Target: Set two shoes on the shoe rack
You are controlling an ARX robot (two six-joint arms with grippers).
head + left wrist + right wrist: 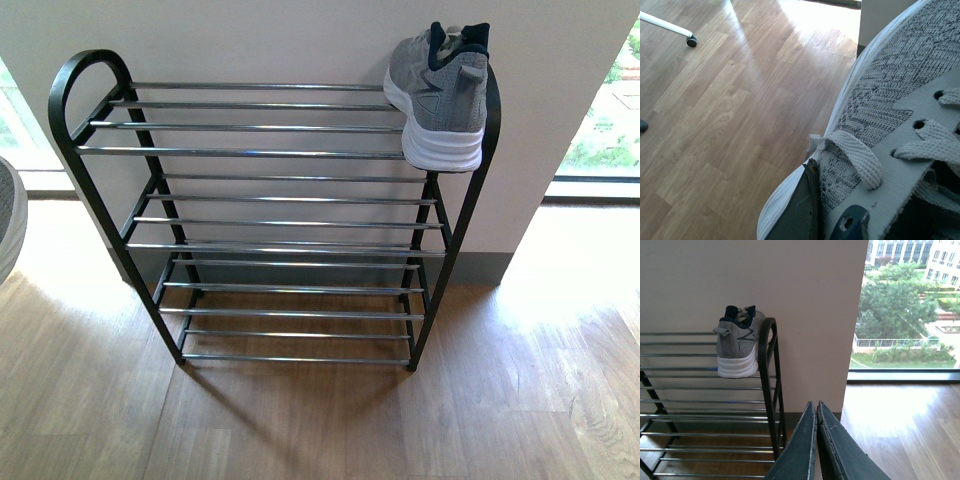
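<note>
One grey sneaker [440, 95] with a thick white sole rests on the top tier of the shoe rack [270, 152] at its right end, heel toward me; the right wrist view shows that sneaker [739, 347] too, beside the rack's black arched end [769, 375]. The second grey sneaker [890, 125] fills the left wrist view, held off the wood floor with my left gripper [827, 200] shut on its side near the laces. Its edge [8, 215] peeks in at the far left of the front view. My right gripper [816, 407] is shut and empty, in front of the rack's right end.
The rack stands against a pale wall [300, 40] on a wood floor [320, 420]. Floor-length windows [910, 305] flank the wall. A white leg on a black caster [691, 41] stands on the floor in the left wrist view.
</note>
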